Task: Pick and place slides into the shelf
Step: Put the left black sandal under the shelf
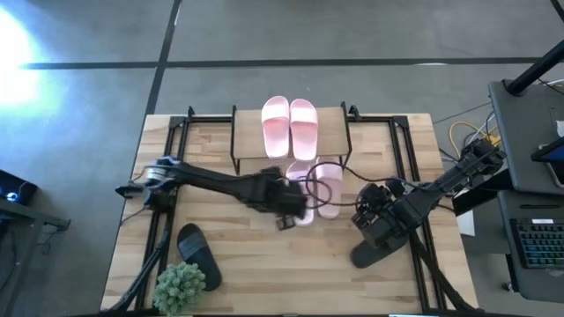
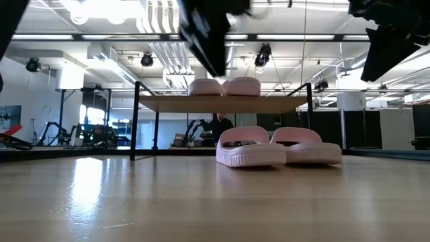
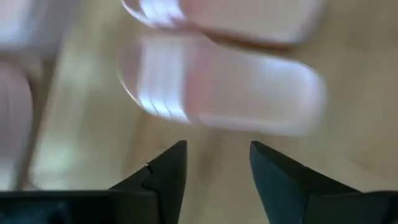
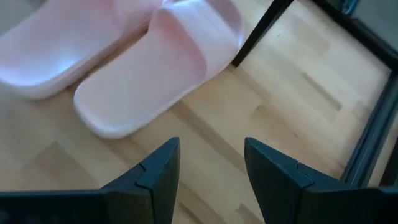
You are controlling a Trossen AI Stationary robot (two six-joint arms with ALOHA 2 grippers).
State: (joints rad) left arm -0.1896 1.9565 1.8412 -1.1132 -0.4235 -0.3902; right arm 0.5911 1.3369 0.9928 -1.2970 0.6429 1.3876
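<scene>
Tools apart above pink slides

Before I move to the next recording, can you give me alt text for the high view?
Seen from above, the left gripper hangs open over a pair of pink slides lying on the table in front of the shelf, which already holds another pink pair. The right gripper waits beside them, above a black slide; another black slide lies beside a small green plant.
</scene>
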